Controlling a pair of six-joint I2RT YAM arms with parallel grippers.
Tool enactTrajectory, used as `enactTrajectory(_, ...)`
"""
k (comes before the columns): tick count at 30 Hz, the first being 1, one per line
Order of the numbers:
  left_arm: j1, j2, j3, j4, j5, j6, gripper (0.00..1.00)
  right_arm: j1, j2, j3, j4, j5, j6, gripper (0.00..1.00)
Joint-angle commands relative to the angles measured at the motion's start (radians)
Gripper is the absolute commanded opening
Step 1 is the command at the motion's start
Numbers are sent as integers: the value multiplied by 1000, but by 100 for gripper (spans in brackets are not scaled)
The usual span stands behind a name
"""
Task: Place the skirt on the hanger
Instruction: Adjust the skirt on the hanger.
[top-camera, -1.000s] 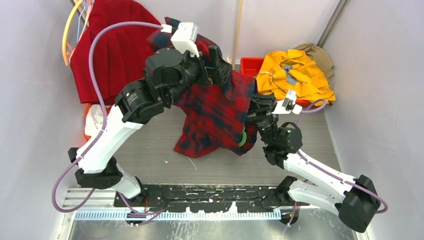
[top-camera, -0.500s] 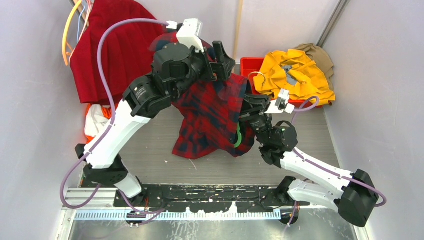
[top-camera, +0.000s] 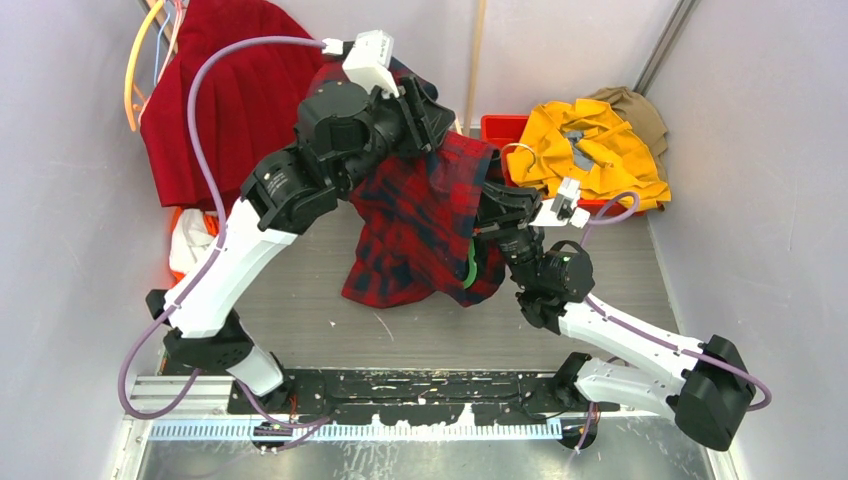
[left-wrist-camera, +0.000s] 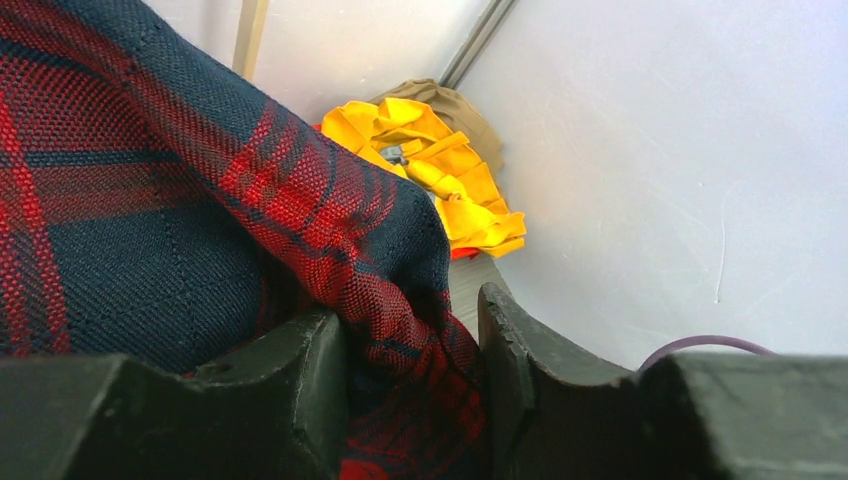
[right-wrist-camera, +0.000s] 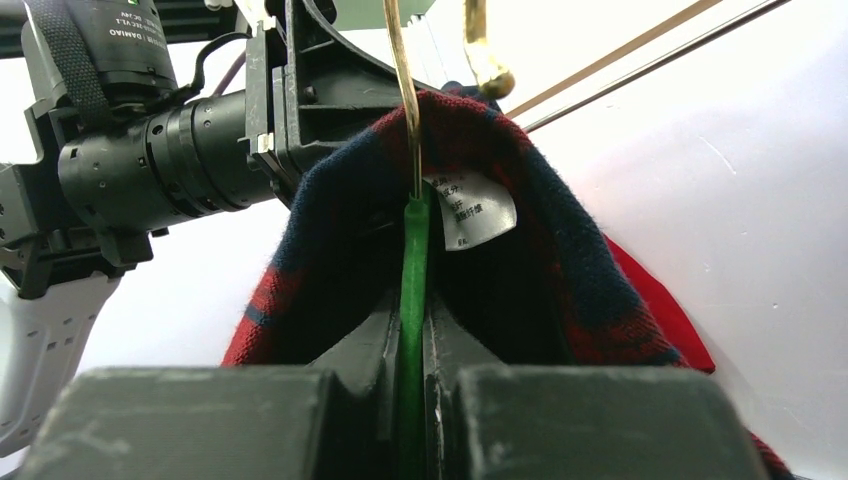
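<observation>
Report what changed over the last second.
The left gripper, open before, closed onto a fold of the red-and-black plaid shirt. The right gripper carried the green plastic hanger and the shirt slightly leftward, its grip unchanged. The bright-red pleated skirt and the yellow garment stayed where they were.

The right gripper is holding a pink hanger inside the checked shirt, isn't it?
Not quite. It is a green hanger, not a pink one. The right wrist view shows the right gripper shut on it, inside the checked shirt.
</observation>
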Motion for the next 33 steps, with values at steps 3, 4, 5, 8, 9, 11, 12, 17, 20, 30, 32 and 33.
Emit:
enactTrajectory(3,-23,17,-10,-6,212,-6,4,29,4,90,75,-103,21,1)
enactTrajectory(4,-23,19,-6,-13,219,-5,1,29,2,90,61,-102,23,1)
enactTrajectory(5,-22,19,-6,-16,225,-4,0,29,1,91,50,-102,24,1)
enactTrajectory(8,-23,8,-28,-11,239,-5,0,29,7,100,17,-101,25,1)
enactTrajectory(9,-22,5,-35,-8,244,-4,0,29,13,102,12,-101,27,1)
enactTrajectory(11,-22,-5,-51,-11,237,7,0,29,20,123,-37,-102,31,1)
enactTrajectory(12,-20,-5,-47,-25,221,19,0,29,17,133,-75,-102,30,2)
enactTrajectory(17,-19,-35,-53,-54,149,84,0,30,-45,160,-253,-90,20,19)
enactTrajectory(20,-19,-33,-26,-60,157,117,0,28,-77,164,-336,-79,12,23)
enactTrajectory(30,-20,-62,-57,52,270,225,0,28,-90,252,-676,-93,-19,37)
enactTrajectory(32,-20,-70,-61,65,284,236,0,29,-89,243,-671,-79,-23,38)
enactTrajectory(33,-21,-72,-60,65,287,237,0,29,-88,241,-669,-77,-25,38)
